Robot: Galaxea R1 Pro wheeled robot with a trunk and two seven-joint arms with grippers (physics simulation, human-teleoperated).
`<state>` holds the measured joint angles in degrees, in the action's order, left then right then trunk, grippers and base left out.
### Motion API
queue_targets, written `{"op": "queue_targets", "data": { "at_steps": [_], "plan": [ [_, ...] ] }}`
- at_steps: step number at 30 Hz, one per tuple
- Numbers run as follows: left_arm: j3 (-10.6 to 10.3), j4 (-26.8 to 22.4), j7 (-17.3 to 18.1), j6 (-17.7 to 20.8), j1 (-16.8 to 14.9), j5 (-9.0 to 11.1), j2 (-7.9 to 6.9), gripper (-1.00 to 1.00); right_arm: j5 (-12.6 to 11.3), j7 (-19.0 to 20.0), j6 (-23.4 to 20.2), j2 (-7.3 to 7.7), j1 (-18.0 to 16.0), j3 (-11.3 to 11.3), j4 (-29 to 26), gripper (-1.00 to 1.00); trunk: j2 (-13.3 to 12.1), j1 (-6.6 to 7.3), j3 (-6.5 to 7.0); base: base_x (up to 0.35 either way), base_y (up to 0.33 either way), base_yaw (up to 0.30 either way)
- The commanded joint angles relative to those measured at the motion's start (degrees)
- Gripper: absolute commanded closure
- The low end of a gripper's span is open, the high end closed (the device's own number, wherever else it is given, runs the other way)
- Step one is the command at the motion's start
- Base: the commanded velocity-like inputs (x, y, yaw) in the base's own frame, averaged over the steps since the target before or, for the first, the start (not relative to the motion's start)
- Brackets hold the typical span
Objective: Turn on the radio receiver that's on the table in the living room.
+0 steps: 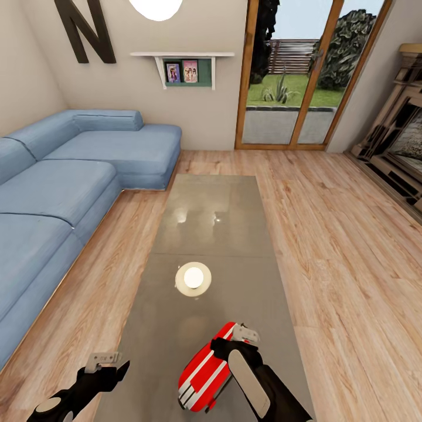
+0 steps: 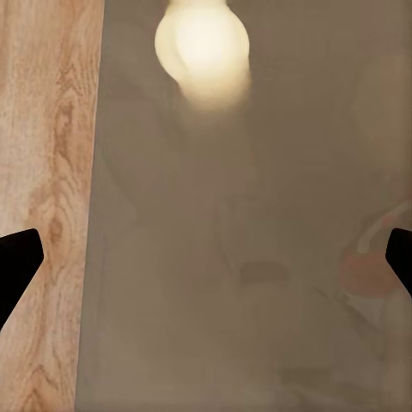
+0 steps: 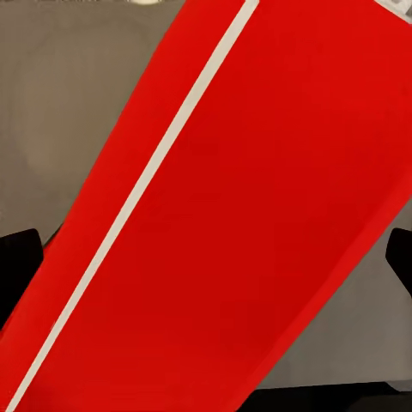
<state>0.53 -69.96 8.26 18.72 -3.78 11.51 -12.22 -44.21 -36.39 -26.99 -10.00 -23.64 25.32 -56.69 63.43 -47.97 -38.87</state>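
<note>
The red radio receiver [image 1: 202, 366] with white stripes lies near the front end of the long glossy grey-brown table [image 1: 211, 228]. My right gripper [image 1: 230, 347] hangs right over the radio's far end, open. In the right wrist view the red casing [image 3: 257, 215] with its white stripe spans the space between the two spread dark fingertips [image 3: 19, 257], very close; contact cannot be told. My left gripper [image 1: 117, 372] is open over the table's left edge, well left of the radio, above bare tabletop [image 2: 257, 223] and floor planks [image 2: 43, 129].
A blue sectional sofa [image 1: 58, 187] runs along the table's left side. Light wood floor [image 1: 340, 234] lies to the right, with a fireplace [image 1: 398, 135] beyond. Glass doors [image 1: 293, 76] stand at the far wall. A lamp reflection [image 1: 193, 278] glares on the tabletop.
</note>
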Motion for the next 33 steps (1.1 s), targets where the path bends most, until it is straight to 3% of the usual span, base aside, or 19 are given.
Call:
{"op": "queue_targets", "data": {
  "at_steps": [1, 7, 8, 28, 30, 33],
  "plan": [
    [0.0, 0.0, 0.0, 0.0, 0.0, 0.0, 0.0, -1.0, 0.0, 0.0, 0.0, 0.0, 0.0, 0.0, 0.0, -1.0, 0.0, 0.0, 0.0, 0.0, 0.0, 0.0],
    [0.0, 0.0, 0.0, 0.0, 0.0, 0.0, 0.0, -1.0, 0.0, 0.0, 0.0, 0.0, 0.0, 0.0, 0.3, -1.0, 0.0, 0.0, 0.0, 0.0, 0.0, 0.0],
    [0.0, 0.0, 0.0, 0.0, 0.0, 0.0, 0.0, -1.0, 0.0, 0.0, 0.0, 0.0, 0.0, 0.0, 0.4, 1.0, 0.0, 0.0, 0.0, 0.0, 0.0, 0.0],
    [0.0, -0.1, 0.0, 0.0, 0.0, 0.0, 0.0, -1.0, 0.0, -0.3, 0.0, 0.0, 0.0, -0.8, 0.1, 1.0, 0.0, 0.0, 0.0, 0.0, 0.0, 0.0],
    [0.0, -0.1, 0.0, 0.0, 0.0, 0.0, 0.0, -1.0, 0.0, -0.5, -0.5, 0.0, 0.0, -0.8, -2.8, 1.0, 0.0, 0.0, 0.0, 0.0, 0.0, 0.0],
    [0.0, -0.1, 0.0, 0.0, 0.0, 0.0, 0.0, -1.0, 0.0, -2.6, -4.6, 0.0, 0.0, -0.6, -12.5, 1.0, 0.0, 0.0, 0.0, 0.0, 0.0, 0.0]
  ]
}}
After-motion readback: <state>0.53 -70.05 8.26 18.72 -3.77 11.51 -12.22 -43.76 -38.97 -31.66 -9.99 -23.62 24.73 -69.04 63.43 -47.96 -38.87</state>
